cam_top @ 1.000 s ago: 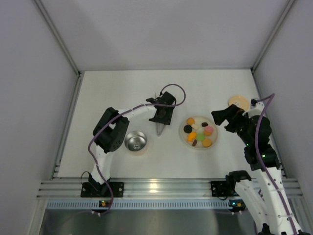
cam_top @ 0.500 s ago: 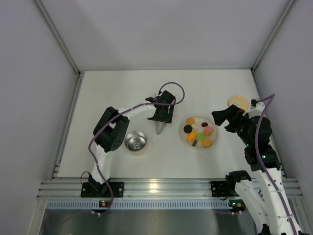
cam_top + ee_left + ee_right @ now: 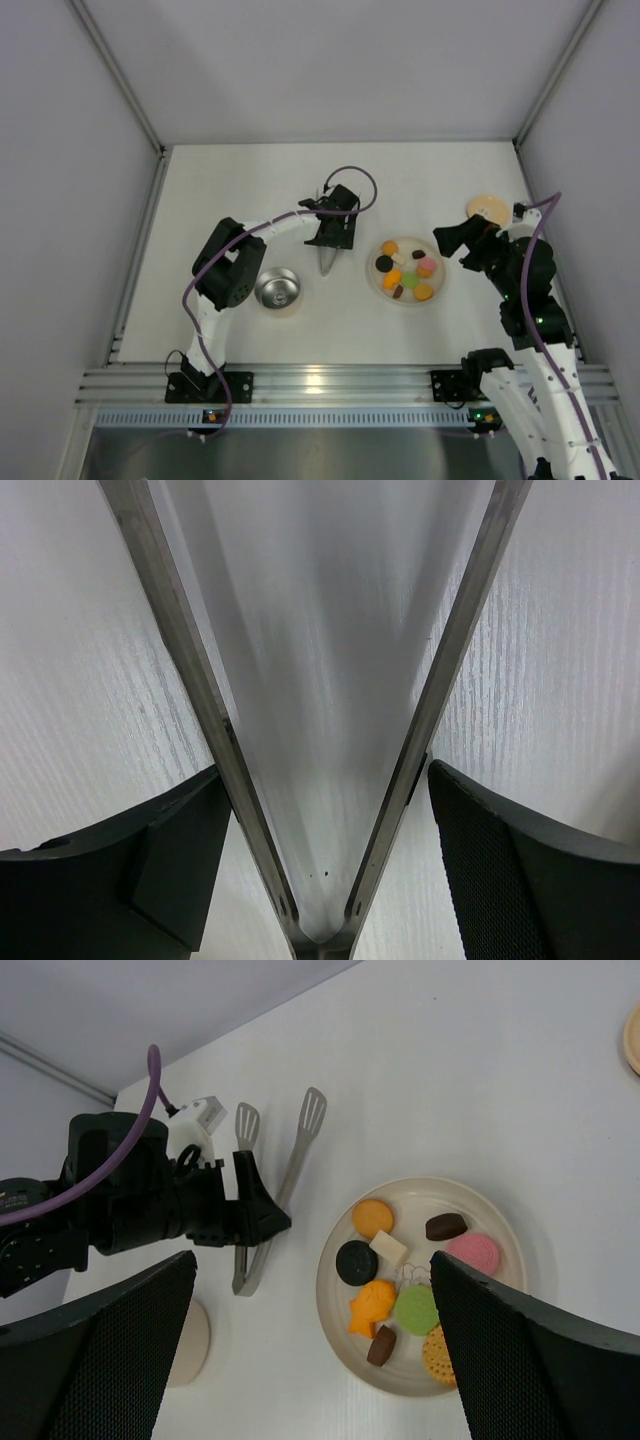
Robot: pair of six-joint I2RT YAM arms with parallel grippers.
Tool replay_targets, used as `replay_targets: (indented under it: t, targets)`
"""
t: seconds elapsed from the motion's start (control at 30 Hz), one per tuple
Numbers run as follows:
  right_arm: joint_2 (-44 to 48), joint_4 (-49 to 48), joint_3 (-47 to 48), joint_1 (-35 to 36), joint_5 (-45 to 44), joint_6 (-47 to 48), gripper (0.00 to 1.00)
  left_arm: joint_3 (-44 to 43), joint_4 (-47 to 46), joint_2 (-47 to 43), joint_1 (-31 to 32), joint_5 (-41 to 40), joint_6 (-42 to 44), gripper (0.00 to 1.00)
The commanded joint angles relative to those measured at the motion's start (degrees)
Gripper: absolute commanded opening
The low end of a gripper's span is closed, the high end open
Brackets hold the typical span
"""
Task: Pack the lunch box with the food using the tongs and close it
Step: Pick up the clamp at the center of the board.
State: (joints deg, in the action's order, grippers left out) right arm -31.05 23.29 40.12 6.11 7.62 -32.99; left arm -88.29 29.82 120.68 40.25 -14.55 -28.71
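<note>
Left tool (image 3: pixel 325 810) is straddling the tongs (image 3: pixel 320 730), fingers (image 3: pixel 180 850) apart; right tool (image 3: pixel 310 1350) is hanging wide open.

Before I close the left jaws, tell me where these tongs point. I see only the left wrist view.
Observer: The tongs lie flat on the table, with the slotted tips pointing away from the robot and the hinge on the near side.
Operator: Give me the food's position.
Observer: The food is on the plate, to the right of the tongs and apart from them.
Operator: Now the lunch box.
Observer: The lunch box stands open, left of the tongs and nearer. Its lid lies far right, beside the right arm.
</note>
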Motion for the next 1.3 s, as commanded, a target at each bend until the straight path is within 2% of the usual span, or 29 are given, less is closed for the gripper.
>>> replay_targets:
  t: [0.0,0.37,0.63,0.97,1.27]
  targets:
    - [0.9,0.4,0.0,-0.7,-0.4,0.9,1.00,-0.5,-1.9,2.4,-0.5,-1.0,-0.9,0.82]
    - [1.3,0.7,0.0,-0.7,-0.1,1.0,0.97,2.9,-5.3,2.1,-0.6,-1.4,0.8,0.71]
    - [2.0,1.7,1.3,-0.7,0.4,0.9,0.96,4.4,-4.8,-4.7,-0.6,-2.2,0.8,0.48]
    - [2.6,3.7,3.2,-0.7,0.6,1.0,0.96,4.4,1.6,-13.3,0.1,-2.8,1.0,0.45]
    - [2.8,4.8,4.9,-0.7,1.4,0.6,0.96,3.5,7.3,-17.1,3.0,-6.0,-0.1,0.49]
